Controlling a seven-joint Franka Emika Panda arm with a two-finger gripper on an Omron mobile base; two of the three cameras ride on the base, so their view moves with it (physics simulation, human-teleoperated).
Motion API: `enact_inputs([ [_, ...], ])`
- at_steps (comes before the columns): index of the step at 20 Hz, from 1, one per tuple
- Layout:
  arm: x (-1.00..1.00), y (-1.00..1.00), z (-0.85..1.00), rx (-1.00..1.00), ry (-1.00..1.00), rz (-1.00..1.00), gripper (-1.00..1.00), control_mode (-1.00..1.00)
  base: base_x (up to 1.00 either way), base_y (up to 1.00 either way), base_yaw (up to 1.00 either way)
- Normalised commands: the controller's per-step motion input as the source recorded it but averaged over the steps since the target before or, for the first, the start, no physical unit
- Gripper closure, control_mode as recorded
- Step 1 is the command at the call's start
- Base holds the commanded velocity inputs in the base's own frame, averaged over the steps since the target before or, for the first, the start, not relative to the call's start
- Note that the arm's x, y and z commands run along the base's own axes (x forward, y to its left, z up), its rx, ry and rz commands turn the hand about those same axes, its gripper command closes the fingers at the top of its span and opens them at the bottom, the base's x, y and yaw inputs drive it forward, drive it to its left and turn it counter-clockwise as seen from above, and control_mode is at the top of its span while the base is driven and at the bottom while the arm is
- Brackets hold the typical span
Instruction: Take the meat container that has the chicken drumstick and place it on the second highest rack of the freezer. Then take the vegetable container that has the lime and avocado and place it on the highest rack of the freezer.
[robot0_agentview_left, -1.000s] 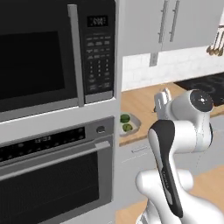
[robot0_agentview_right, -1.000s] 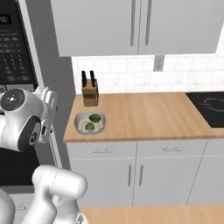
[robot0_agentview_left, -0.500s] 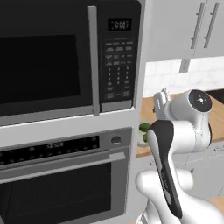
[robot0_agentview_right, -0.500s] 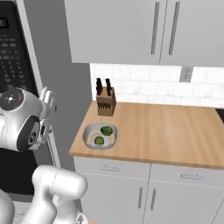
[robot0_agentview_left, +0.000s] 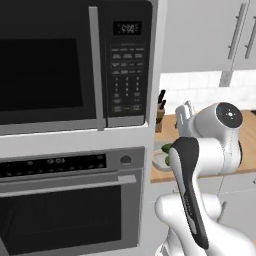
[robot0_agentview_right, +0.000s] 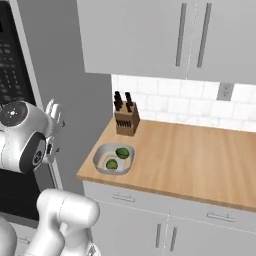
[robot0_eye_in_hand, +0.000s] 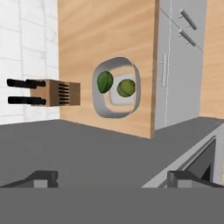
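Container (robot0_agentview_right: 113, 159) with lime and avocado waits at the counter's near-left corner while the gripper (robot0_eye_in_hand: 112, 178) hangs wide open and empty.

Microwave (robot0_agentview_left: 75, 60) and oven (robot0_agentview_left: 70, 200) stack stands at the left in the left base view, a grey side panel (robot0_agentview_right: 65, 90) between it and the wooden counter (robot0_agentview_right: 190, 160). Right of that panel sits the container, placed near the front edge, probably for easy reach; the lime (robot0_agentview_right: 112, 164) and the avocado (robot0_agentview_right: 122, 153) lie side by side in it, just apart. The knife block (robot0_agentview_right: 125, 120) stands behind against the white tiled wall, under grey upper cabinets (robot0_agentview_right: 165, 35). Nothing is between the fingertips (robot0_eye_in_hand: 41, 177). I judge the robot is not yet placed for a pickup.
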Motion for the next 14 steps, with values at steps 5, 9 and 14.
enact_inputs([
  [5, 0.0, 0.0, 0.0, 0.0, 0.0, 0.0, -1.0, 1.0, 0.56, -0.42, 0.22],
  [9, 0.0, 0.0, 0.0, 0.0, 0.0, 0.0, -1.0, 1.0, 0.63, -0.44, 0.21],
  [14, 0.0, 0.0, 0.0, 0.0, 0.0, 0.0, -1.0, 1.0, 0.6, -0.37, 0.15],
])
